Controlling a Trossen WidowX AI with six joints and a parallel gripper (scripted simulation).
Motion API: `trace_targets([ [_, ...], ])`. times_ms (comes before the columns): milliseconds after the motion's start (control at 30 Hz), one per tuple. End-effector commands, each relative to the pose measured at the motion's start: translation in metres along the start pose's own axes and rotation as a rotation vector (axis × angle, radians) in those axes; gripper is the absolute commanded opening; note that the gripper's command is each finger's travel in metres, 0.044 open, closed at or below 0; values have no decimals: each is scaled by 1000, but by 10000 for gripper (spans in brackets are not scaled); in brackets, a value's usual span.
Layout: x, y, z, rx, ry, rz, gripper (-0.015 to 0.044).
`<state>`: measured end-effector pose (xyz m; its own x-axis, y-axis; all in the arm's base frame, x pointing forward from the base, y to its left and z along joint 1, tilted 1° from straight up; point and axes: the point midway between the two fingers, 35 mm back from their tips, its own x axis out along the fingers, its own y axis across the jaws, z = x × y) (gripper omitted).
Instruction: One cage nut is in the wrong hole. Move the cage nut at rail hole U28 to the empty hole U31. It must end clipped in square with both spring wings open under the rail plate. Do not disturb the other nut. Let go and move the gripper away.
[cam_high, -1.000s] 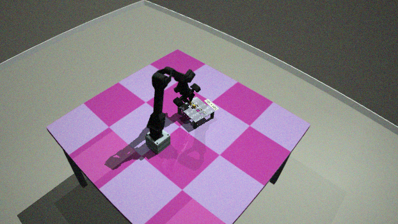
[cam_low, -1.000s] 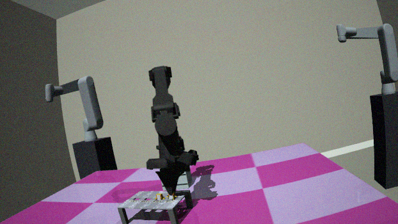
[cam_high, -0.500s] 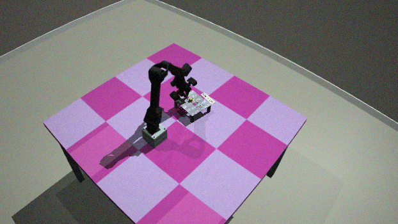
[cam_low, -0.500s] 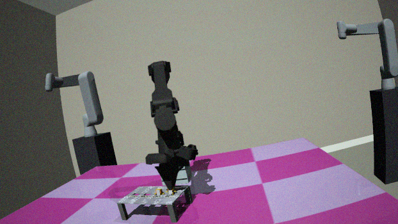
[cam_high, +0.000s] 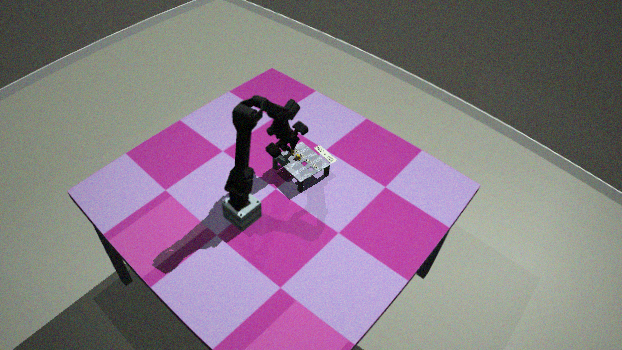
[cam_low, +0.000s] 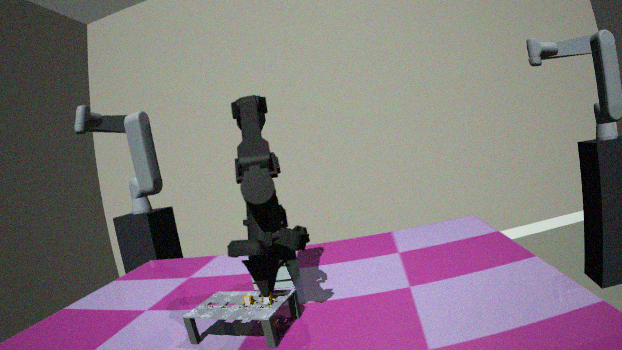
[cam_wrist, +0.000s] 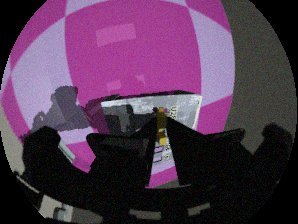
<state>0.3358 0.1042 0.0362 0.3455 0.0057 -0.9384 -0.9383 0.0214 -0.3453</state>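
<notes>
Hand: nearly closed, just a narrow gap, so the hand (cam_high: 293, 151) (cam_low: 267, 294) (cam_wrist: 161, 119) has something pinched, and that's the yellow cage nut (cam_low: 267, 300) (cam_wrist: 161, 116)
Fingers: dark, tapered, pointing down at the rail plate (cam_high: 304, 173) (cam_low: 215, 312) (cam_wrist: 187, 102)
Task nut: between the fingertips, at the plate by the U28 marking, so not over at U31; can't tell if it's still clipped in or slightly lifted
Wings: too small and hidden to make out, sorry
Other nut: the second yellow nut (cam_high: 298, 157) (cam_low: 248, 300) (cam_wrist: 163, 141) sits in the plate just beside the gripped one
Plate: up on legs on the pink and lilac checked counter (cam_high: 280, 260) (cam_low: 360, 310) (cam_wrist: 130, 55)
</notes>
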Motion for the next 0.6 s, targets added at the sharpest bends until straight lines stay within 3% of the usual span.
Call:
trace_targets([
  [0, -5, -4, 2, -2, -9, -10, 37],
  [567, -5, -5, 2, -2, -9, -4, 37],
])
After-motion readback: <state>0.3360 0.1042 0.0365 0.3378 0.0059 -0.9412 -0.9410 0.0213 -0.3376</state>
